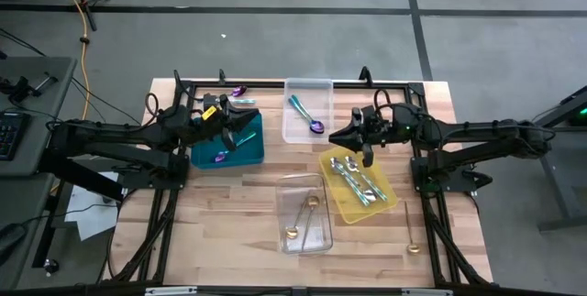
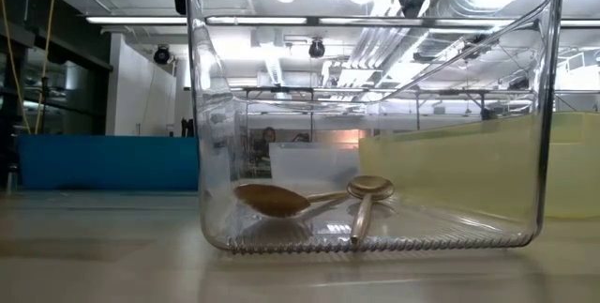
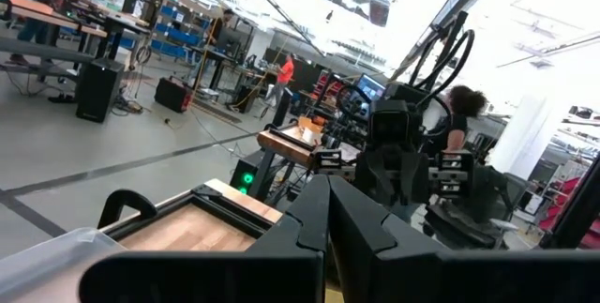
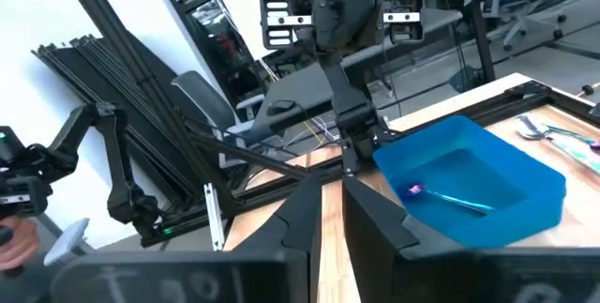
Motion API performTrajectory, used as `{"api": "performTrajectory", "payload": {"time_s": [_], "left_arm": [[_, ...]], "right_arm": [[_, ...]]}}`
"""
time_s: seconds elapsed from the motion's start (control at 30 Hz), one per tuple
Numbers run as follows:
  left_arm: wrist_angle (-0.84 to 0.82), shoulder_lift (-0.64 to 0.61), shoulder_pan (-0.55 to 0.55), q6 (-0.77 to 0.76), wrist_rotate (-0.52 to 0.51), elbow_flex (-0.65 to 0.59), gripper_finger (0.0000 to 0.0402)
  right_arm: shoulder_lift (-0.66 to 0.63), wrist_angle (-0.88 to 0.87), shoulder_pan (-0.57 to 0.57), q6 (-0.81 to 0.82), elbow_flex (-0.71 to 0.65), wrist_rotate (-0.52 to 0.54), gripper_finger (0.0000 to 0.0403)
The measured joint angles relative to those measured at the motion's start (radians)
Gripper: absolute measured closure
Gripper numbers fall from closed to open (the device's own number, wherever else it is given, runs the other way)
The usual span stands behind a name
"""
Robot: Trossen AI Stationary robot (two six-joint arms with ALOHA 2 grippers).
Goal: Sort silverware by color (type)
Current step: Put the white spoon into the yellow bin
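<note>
My left gripper [image 1: 252, 115] [image 3: 328, 200] hangs shut above the teal tray [image 1: 240, 154], where a purple-and-teal spoon [image 1: 223, 156] [image 4: 441, 195] lies. My right gripper [image 1: 332, 136] [image 4: 332, 195] hovers level between the far clear tray [image 1: 307, 124] and the yellow tray [image 1: 332, 175]. Its fingers stand a narrow gap apart with nothing between them. A teal-handled spoon [image 1: 305, 115] rests in the far clear tray. Several silver and teal pieces [image 1: 356, 181] lie in the yellow tray. Two gold spoons [image 2: 281, 200] lie in the near clear tray [image 1: 316, 236].
A purple spoon [image 1: 238, 91] lies on the wood beyond the teal tray. A gold spoon [image 1: 410, 232] lies on the table right of the yellow tray. A black frame [image 1: 275, 83] runs along the table's far edge. Bare wood shows at the near left.
</note>
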Motion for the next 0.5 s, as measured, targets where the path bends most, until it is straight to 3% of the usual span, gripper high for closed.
{"api": "performTrajectory", "payload": {"time_s": [0.33,0.5], "left_arm": [[0.000,0.000,0.000,0.008,0.000,0.000,0.0401],[0.000,0.000,0.000,0.008,0.000,0.000,0.0401]], "right_arm": [[0.000,0.000,0.000,-0.053,0.000,0.001,0.0365],[0.001,0.000,0.000,-0.057,0.000,0.001,0.0397]]}}
